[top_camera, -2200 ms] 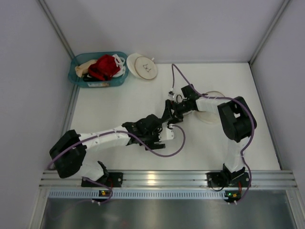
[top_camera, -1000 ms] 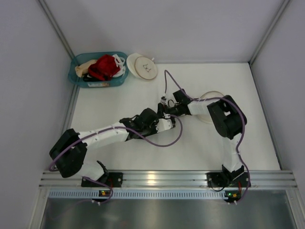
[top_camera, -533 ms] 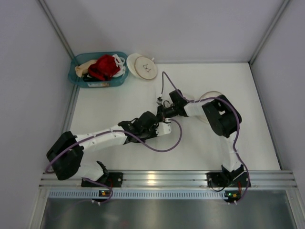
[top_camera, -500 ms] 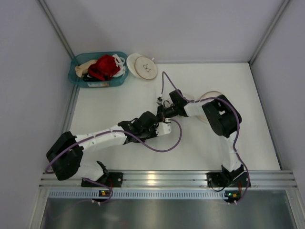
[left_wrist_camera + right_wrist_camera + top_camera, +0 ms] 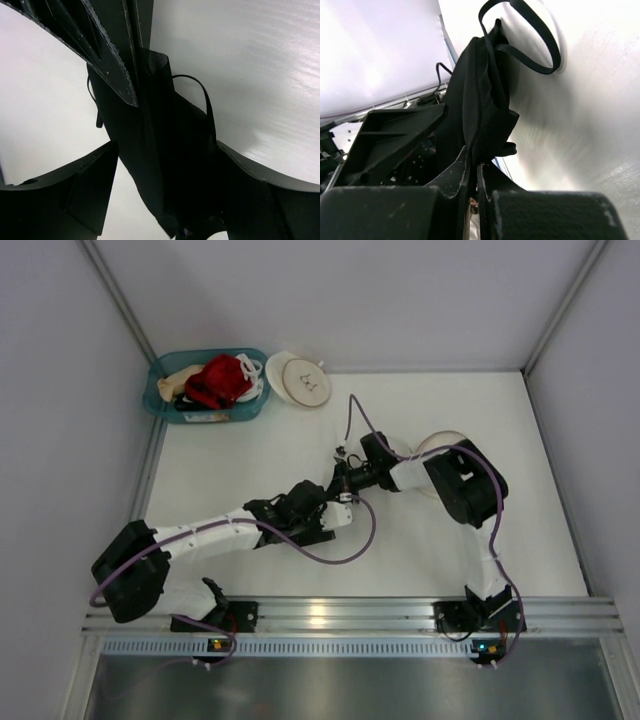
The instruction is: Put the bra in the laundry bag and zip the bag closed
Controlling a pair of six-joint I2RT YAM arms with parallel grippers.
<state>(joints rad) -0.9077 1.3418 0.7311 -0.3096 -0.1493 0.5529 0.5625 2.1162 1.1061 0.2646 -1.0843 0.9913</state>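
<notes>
Both wrists now sit further left on the table (image 5: 250, 465) than two seconds back. The right elbow is folded in over the tan-rimmed bag (image 5: 437, 440), and the left forearm lies lower and flatter.

The right gripper (image 5: 472, 161) is pressed together on a gathered fold of the bra (image 5: 480, 100). The cloth rises from its tips as a narrow bunch, with one strap (image 5: 556, 52) hanging free in a loop beyond it. Pinching a bunched edge like this probably keeps the garment compact and clear of the tabletop.

The left gripper (image 5: 165, 150) is spread, one finger on each side of the same black cloth, just below where the right fingers bite. Whether its pads touch the fabric I cannot tell. This looks like a handover or a second grip being set up, so the bra can be stretched or steered between two holds.

The laundry bag (image 5: 300, 382), its lid showing a dark mark, lies well apart, ahead and to the left of both tools, next to the teal basket (image 5: 160, 405). Nothing is bagged or zipped yet.
</notes>
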